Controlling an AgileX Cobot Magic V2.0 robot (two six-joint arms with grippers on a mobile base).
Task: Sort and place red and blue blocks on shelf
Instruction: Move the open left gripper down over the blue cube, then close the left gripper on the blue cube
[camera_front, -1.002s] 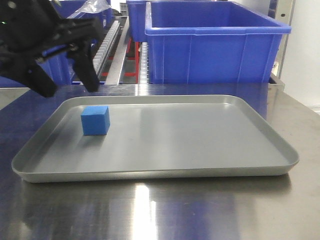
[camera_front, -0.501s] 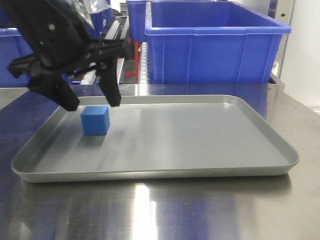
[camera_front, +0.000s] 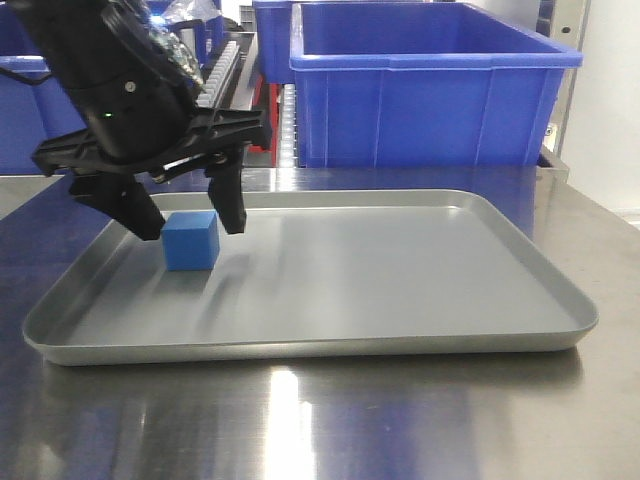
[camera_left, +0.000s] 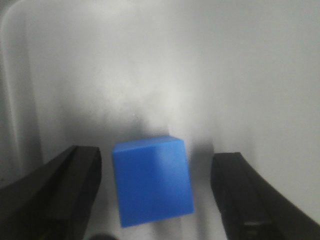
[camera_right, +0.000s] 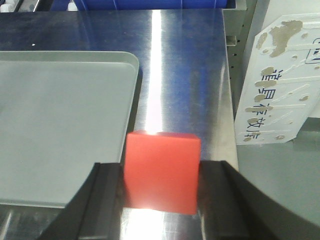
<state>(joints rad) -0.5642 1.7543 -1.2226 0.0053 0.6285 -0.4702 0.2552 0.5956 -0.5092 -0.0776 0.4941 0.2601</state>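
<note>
The blue block (camera_front: 190, 241) sits in the left part of the grey tray (camera_front: 400, 346). My left gripper (camera_front: 192, 228) is open and straddles it, one black finger on each side. In the left wrist view the blue block (camera_left: 152, 187) lies between the fingers (camera_left: 75, 190) with a gap on both sides of the left gripper (camera_left: 156, 160). My right gripper (camera_right: 161, 180) is shut on the red block (camera_right: 162, 155) and holds it over the steel tabletop, beside the tray's corner (camera_right: 127, 62). The shelf's white roller tracks (camera_front: 218, 80) show behind the left arm.
A large blue crate (camera_front: 430, 90) stands on the shelf just behind the tray, with more blue crates at the far left. A white printed panel (camera_right: 280, 85) stands past the table's right edge. The steel tabletop (camera_front: 400, 420) runs in front of the tray.
My left gripper came down and to the right from the upper left until its open fingers stand on either side of the blue block. The block has not moved.
</note>
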